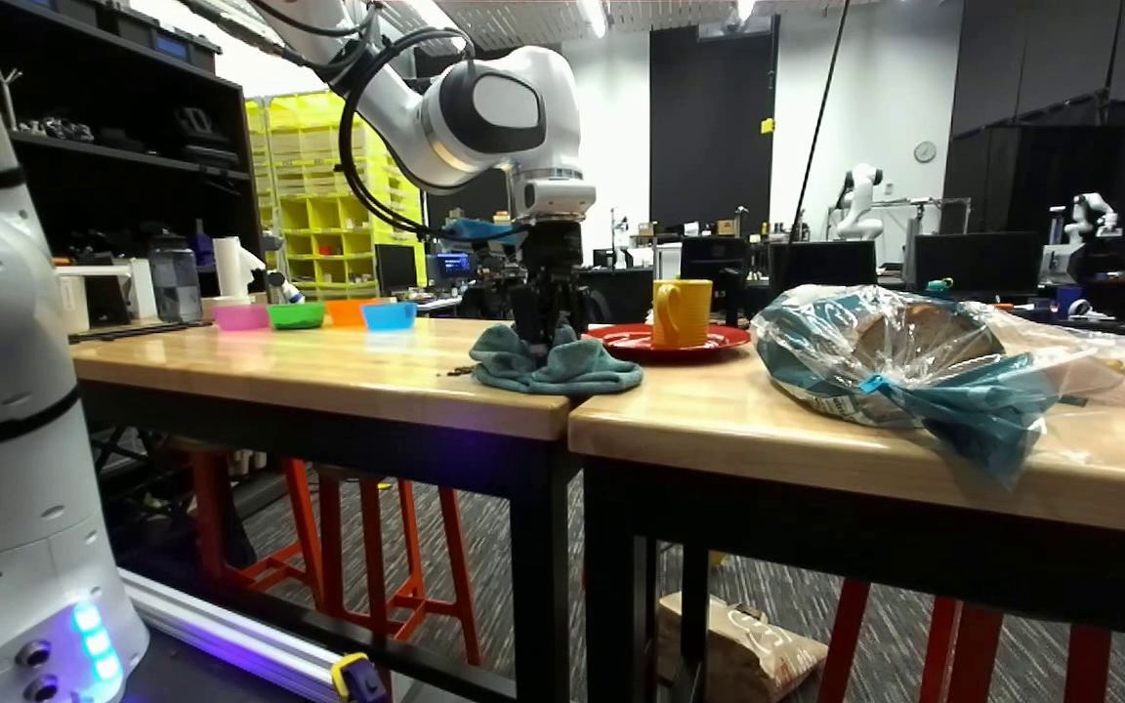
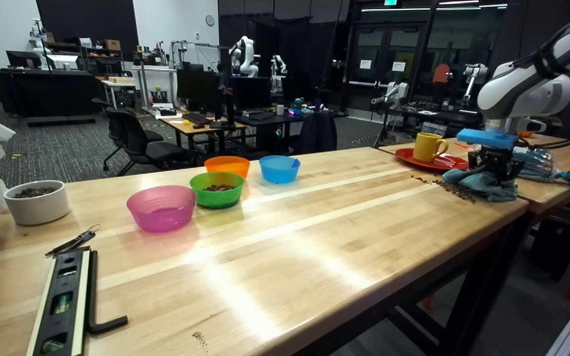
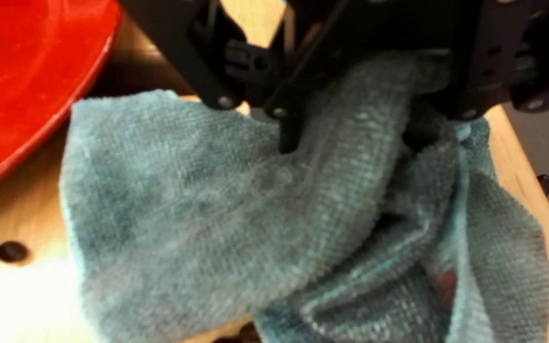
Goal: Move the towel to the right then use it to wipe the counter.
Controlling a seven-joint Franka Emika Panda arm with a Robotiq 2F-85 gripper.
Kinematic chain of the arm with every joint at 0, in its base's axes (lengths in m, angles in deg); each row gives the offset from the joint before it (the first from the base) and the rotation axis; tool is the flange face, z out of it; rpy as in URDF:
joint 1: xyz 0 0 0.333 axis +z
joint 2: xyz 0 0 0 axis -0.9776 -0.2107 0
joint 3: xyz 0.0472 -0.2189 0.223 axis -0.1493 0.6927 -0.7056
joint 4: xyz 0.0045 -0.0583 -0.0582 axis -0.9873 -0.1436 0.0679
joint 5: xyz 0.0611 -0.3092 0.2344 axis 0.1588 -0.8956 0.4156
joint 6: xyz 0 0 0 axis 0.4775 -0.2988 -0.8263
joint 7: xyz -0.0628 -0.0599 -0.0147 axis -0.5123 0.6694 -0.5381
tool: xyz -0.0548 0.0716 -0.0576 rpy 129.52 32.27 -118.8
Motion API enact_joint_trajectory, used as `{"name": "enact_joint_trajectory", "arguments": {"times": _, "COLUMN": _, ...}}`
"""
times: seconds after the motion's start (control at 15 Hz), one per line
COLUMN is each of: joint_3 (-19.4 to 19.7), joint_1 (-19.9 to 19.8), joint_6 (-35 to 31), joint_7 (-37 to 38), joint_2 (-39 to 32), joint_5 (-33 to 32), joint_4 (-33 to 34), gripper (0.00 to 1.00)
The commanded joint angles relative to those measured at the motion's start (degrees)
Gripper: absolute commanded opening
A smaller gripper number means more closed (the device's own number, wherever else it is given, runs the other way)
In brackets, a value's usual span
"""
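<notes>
While the end effector points straight down beside the red plate, its jaws pinch a thick fold of the blue-green towel! The towel lies rumpled on the worktop just beside the plate, one corner right at the rim in the wrist view; whether they touch, I can't tell. And look at those dark crumbs, trailing off from near the plate! Up on the plate, upright, it's the yellow mug. Well apart from the plate, further along the worktop, they're bunched together: pink bowl, green bowl, orange bowl, blue bowl, with dark bits in the green one! On the plate's other side, away from the bowls, a clear and teal plastic bag slumps, its tail at the edge.
</notes>
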Motion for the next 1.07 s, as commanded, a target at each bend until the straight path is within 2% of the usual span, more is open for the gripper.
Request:
{"name": "enact_joint_trajectory", "arguments": {"times": 0.0, "joint_3": 0.4, "joint_1": 1.1, "joint_6": -1.4, "joint_7": 2.8, "joint_2": 1.3, "joint_5": -2.0, "joint_4": -2.3, "gripper": 0.24}}
{"name": "enact_joint_trajectory", "arguments": {"times": 0.2, "joint_3": 0.2, "joint_1": 1.1, "joint_6": -1.6, "joint_7": 5.0, "joint_2": 2.0, "joint_5": -4.2, "joint_4": -3.6, "gripper": 0.04}}
{"name": "enact_joint_trajectory", "arguments": {"times": 0.27, "joint_3": 0.1, "joint_1": 1.1, "joint_6": -1.6, "joint_7": 5.6, "joint_2": 2.3, "joint_5": -4.9, "joint_4": -4.0, "gripper": 0.00}}
{"name": "enact_joint_trajectory", "arguments": {"times": 0.4, "joint_3": 0.0, "joint_1": 1.2, "joint_6": -1.8, "joint_7": 6.8, "joint_2": 2.9, "joint_5": -6.5, "joint_4": -4.8, "gripper": 0.05}}
{"name": "enact_joint_trajectory", "arguments": {"times": 0.47, "joint_3": -0.1, "joint_1": 1.3, "joint_6": -1.9, "joint_7": 7.3, "joint_2": 3.3, "joint_5": -7.5, "joint_4": -5.1, "gripper": 0.03}}
{"name": "enact_joint_trajectory", "arguments": {"times": 1.0, "joint_3": -1.4, "joint_1": 2.2, "joint_6": -2.2, "joint_7": 10.1, "joint_2": 4.9, "joint_5": -12.8, "joint_4": -7.7, "gripper": 0.04}}
